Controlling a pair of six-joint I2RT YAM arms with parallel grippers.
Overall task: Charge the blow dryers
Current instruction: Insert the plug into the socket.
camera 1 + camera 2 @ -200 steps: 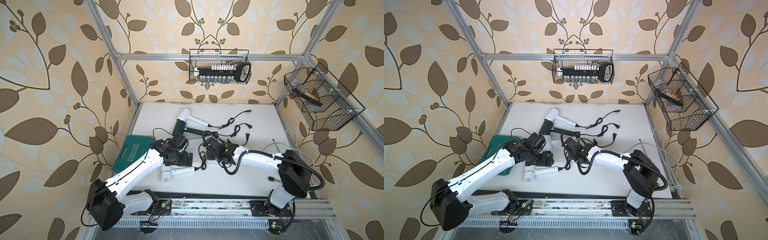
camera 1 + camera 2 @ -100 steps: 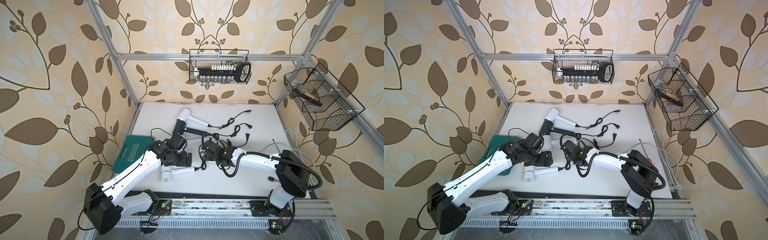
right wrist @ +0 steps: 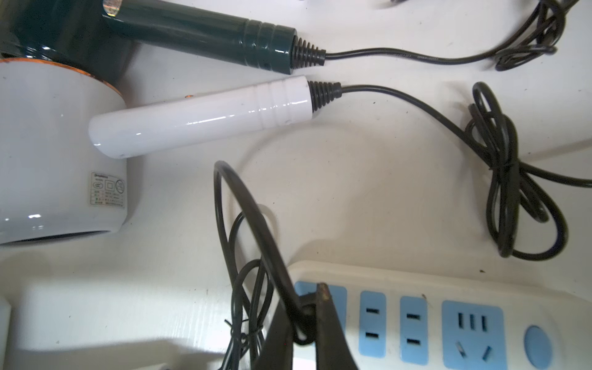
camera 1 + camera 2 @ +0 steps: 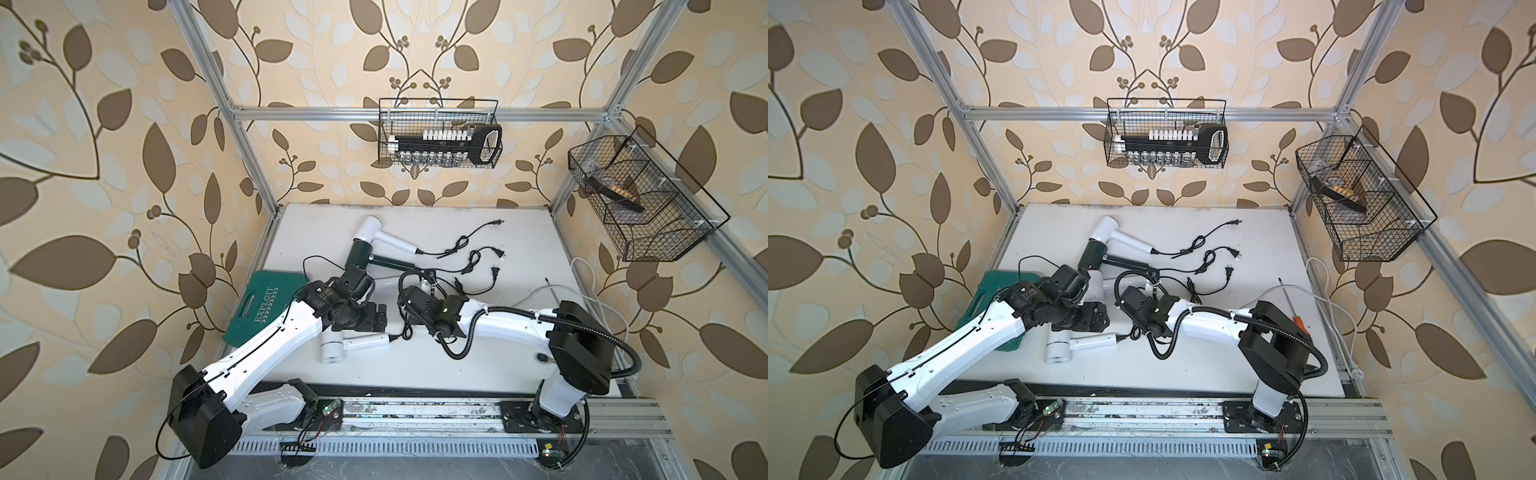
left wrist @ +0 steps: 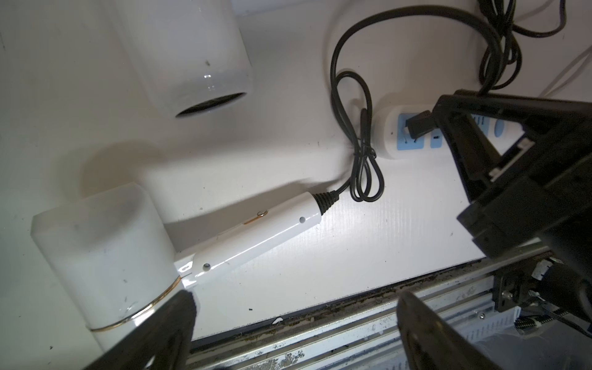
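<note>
A: Pinching a small black plastic plug (image 5: 418, 125) in the right gripper (image 3: 310, 306), with jaws closed narrow on it, right at the end socket of the long white plastic power strip with blue socket faces (image 3: 416, 277).

B: Pushed fully home?

A: Cannot tell. Seen tilted against that blue face from the left wrist, so judged mid-insertion. Gripped by the plug body rather than the thin black cord (image 5: 363, 153), presumably to press straight into the slots without kinking the wire.

B: And the left gripper (image 5: 296, 299)?

A: Spread wide, holding nothing, hovering on the near side of the strip, close by the head of a white T-shaped plastic blow dryer (image 5: 250, 237). Probably placed there to steady that dryer against a tug on the cord.

B: Whose cord, then?

A: Likely that same dryer's: traceable from its handle end, through a tied loop, toward the strip.

B: Other dryers?

A: All beyond the strip. Just beside it, a second white blow dryer (image 3: 205, 118); next out, a glossy dark green blow dryer (image 3: 198, 28), handles roughly parallel; farthest, a third white blow dryer (image 4: 370, 227). Three more black plugs (image 4: 502, 254) lying loose, apart from the strip, none in a socket.

B: Progress?

A: Early, by the look of it: first plug of four.
</note>
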